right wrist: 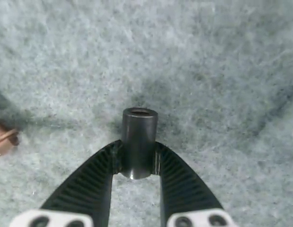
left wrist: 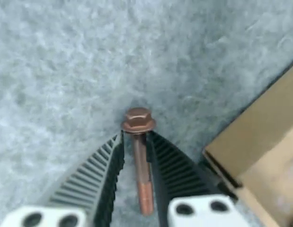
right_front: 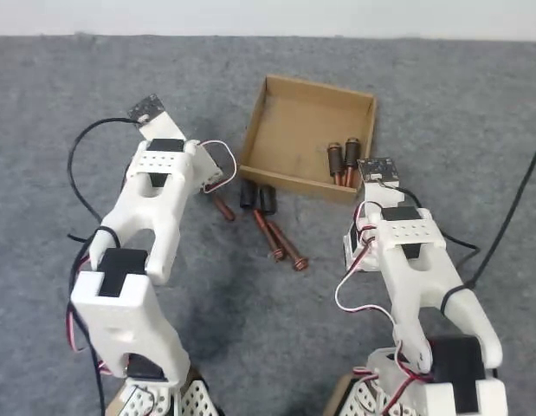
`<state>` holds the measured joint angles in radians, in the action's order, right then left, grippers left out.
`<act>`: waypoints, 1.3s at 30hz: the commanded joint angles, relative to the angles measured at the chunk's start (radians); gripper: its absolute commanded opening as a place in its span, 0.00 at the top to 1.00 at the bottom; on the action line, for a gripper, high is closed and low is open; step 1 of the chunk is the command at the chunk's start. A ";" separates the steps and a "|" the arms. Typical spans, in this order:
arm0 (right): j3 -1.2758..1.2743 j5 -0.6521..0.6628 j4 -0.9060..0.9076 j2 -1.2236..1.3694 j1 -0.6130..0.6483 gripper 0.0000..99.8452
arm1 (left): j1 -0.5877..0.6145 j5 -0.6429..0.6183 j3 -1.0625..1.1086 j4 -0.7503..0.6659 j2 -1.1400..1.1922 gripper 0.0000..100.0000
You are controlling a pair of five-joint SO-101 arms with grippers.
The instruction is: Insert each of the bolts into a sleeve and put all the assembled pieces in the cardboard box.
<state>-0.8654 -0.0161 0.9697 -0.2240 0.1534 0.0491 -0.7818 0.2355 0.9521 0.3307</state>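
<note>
My left gripper (left wrist: 135, 138) is partly open around a copper bolt (left wrist: 139, 165), whose hex head (left wrist: 137, 120) sticks out past the fingertips just above the grey carpet. In the high view this bolt (right_front: 224, 208) lies under the left arm's wrist, left of the cardboard box (right_front: 276, 104). My right gripper (right wrist: 138, 145) is shut on a black sleeve (right wrist: 139, 124), open end pointing away from it, close to the carpet. Two bolt-and-sleeve pieces (right_front: 343, 161) rest in the box's near right corner. Two more sleeves and two loose bolts are on the carpet in front of the box.
The box's near wall (right_front: 293, 182) stands between the two arms. A corner of the box (left wrist: 260, 146) is close beside the left gripper. A copper bolt head (right wrist: 4, 140) shows at the edge of the right wrist view. Black cables (right_front: 501, 234) trail on the carpet.
</note>
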 commanded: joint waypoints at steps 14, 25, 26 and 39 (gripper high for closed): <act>0.003 0.015 -0.010 -0.024 -0.012 0.99 | 0.006 -0.012 -0.162 0.097 0.137 0.93; 0.002 0.017 -0.008 -0.031 -0.012 0.99 | 0.008 0.121 -0.162 0.150 0.104 0.99; 0.002 0.017 -0.008 -0.033 -0.012 0.99 | 0.006 0.180 -0.156 0.164 0.080 0.99; 0.063 0.015 0.010 -0.065 -0.021 0.99 | 0.006 0.396 0.153 0.011 -0.166 0.99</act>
<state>-0.8700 -0.0161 0.9682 -0.2240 0.1534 0.0491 -0.3997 0.3138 1.0273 0.3184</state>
